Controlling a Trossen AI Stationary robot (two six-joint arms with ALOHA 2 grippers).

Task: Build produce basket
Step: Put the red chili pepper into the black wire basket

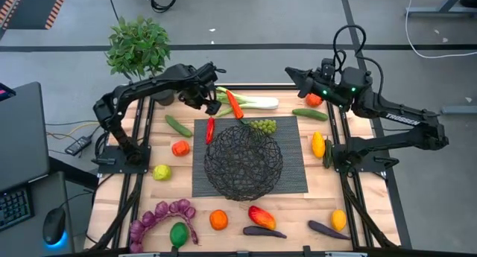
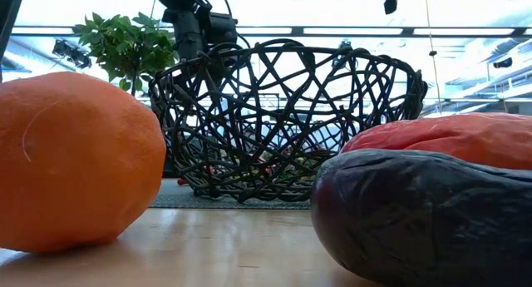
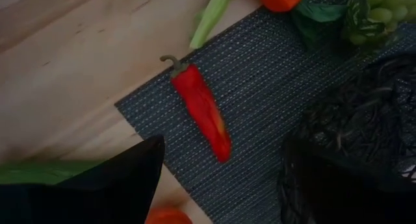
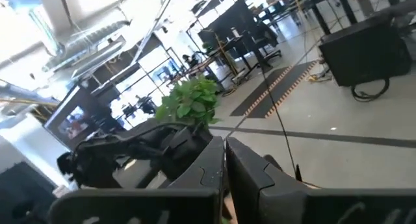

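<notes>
Left gripper hangs wide open and empty over the mat's far-left corner, above a red pepper.

I judge the pick is this pepper, lying flat on the mat just left of the basket, which sits mid-table with nothing I can see inside. I'd turn the wrist so the fingers straddle the pepper across its width, drop straight down, close near its middle, and keep clear of the basket's wire rim. Right gripper waits shut at the far right.
</notes>
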